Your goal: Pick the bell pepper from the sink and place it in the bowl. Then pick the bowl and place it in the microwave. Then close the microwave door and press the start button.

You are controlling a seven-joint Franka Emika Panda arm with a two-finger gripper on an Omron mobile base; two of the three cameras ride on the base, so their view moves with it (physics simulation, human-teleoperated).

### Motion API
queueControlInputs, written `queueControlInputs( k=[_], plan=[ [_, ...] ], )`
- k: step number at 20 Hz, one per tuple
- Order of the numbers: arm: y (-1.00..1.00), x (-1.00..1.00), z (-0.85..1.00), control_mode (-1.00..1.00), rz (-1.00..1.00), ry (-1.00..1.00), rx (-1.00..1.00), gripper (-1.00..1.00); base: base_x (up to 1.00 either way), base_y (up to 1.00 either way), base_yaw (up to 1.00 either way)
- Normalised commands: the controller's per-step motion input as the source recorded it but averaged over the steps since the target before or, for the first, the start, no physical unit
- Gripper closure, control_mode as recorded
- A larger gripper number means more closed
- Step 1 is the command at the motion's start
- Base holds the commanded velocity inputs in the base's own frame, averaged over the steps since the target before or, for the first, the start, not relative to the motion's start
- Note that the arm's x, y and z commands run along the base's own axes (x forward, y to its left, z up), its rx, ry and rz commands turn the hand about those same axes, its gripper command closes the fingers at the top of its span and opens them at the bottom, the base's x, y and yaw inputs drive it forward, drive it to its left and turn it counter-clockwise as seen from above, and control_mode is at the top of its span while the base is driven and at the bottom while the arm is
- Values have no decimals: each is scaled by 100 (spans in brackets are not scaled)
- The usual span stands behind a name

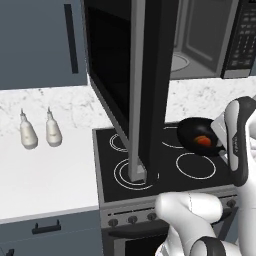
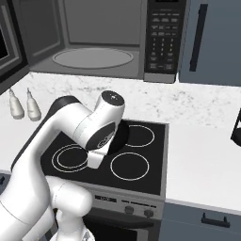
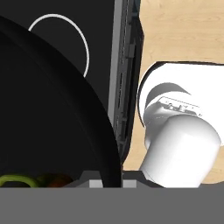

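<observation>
We see the bowl point(image 1: 199, 136) held tilted above the stovetop point(image 1: 165, 167), over the rear burner ring nearest the arm, with the bell pepper point(image 1: 202, 141) already lying inside it. The end effector point(image 3: 107, 181) sits right at the bowl's near rim: in the hand view the black curve of the bowl rises directly above the finger tips, and its jaws are clenched. We judge that it is grasping the rim, though the contact itself is hidden at the bottom edge of that view.

The relation that governs the coming move is vertical and rearward: the microwave point(image 2: 101, 40) stands well above the end effector and beyond it, its cavity open and its glass turntable point(image 2: 92, 58) bare. The microwave door point(image 1: 135, 75) is swung fully outward and hangs over the burners on the side of the stovetop away from the arm, so we expect the lift to pass beside its edge rather than under it.

The bowl appears shallow, round and uniformly black, without a long axis. The bell pepper appears small, rounded and orange-red, with a green stem end visible in the hand view, and far smaller than the bowl.
</observation>
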Motion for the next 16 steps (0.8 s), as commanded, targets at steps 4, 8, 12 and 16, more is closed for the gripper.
queueControlInputs(
  k=[4,8,12,16],
  plan=[
    [0,0,0,100,0,0,0,100,38,0,0],
    [0,0,0,100,0,0,0,100,40,0,0],
    [0,0,-1,-100,0,0,1,100,10,0,0],
    [0,-23,1,-100,0,-6,3,100,0,0,0]
  ],
)
